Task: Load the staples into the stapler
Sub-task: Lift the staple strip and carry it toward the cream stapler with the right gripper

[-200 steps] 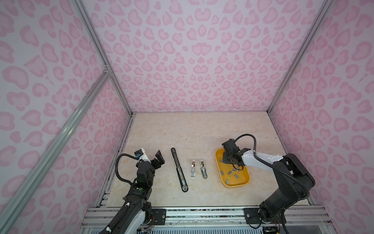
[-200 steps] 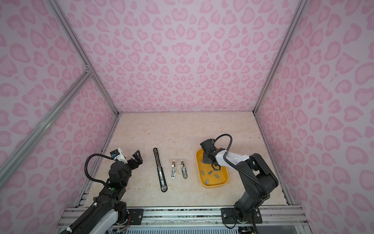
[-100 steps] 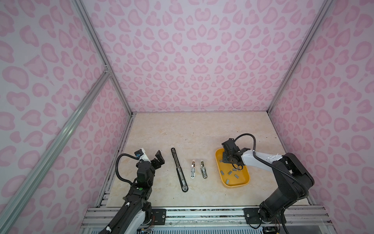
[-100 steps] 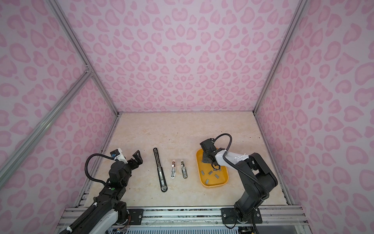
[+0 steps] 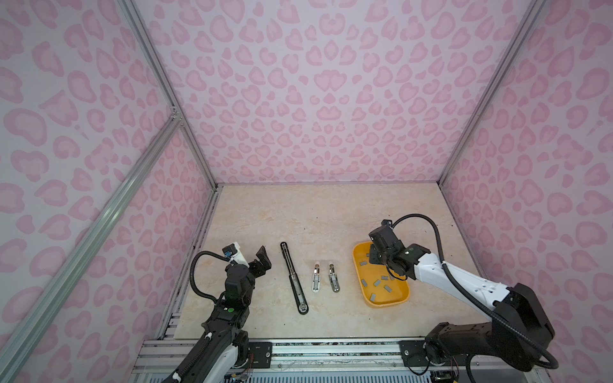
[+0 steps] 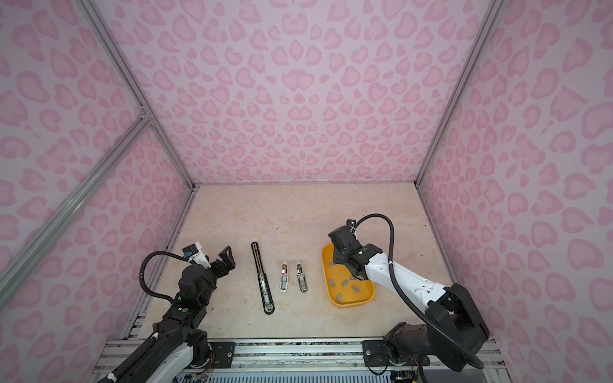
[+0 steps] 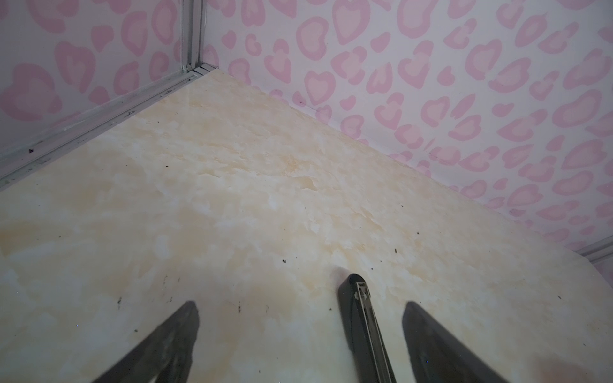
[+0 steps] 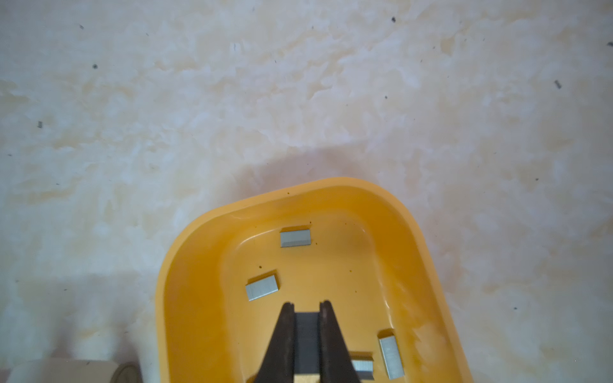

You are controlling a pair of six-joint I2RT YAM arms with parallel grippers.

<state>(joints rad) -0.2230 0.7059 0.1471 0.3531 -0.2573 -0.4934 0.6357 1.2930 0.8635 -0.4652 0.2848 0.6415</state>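
Observation:
Several grey staples (image 5: 376,283) (image 8: 262,287) lie loose in a yellow tray (image 5: 386,304) (image 6: 351,305) (image 8: 185,265). My right gripper (image 8: 306,303) (image 5: 376,260) is raised over the tray's far end, shut on one staple strip (image 8: 306,331) that stands between its fingers. A long black stapler (image 5: 293,278) (image 6: 262,278) (image 7: 361,318) lies opened flat, its metal channel facing up. My left gripper (image 7: 300,303) (image 5: 255,258) hovers open just left of it, with the stapler's far tip showing between the fingers and nothing held.
Two small silver staplers (image 5: 316,278) (image 5: 333,278) lie side by side between the black stapler and the tray. Pink patterned walls close in the beige tabletop (image 5: 315,212) on three sides. An aluminium rail (image 5: 298,351) runs along the front edge.
The right gripper's fingers have closed the last bit onto the staple strip in the tray. The right arm has then lifted; the left arm has not visibly shifted.

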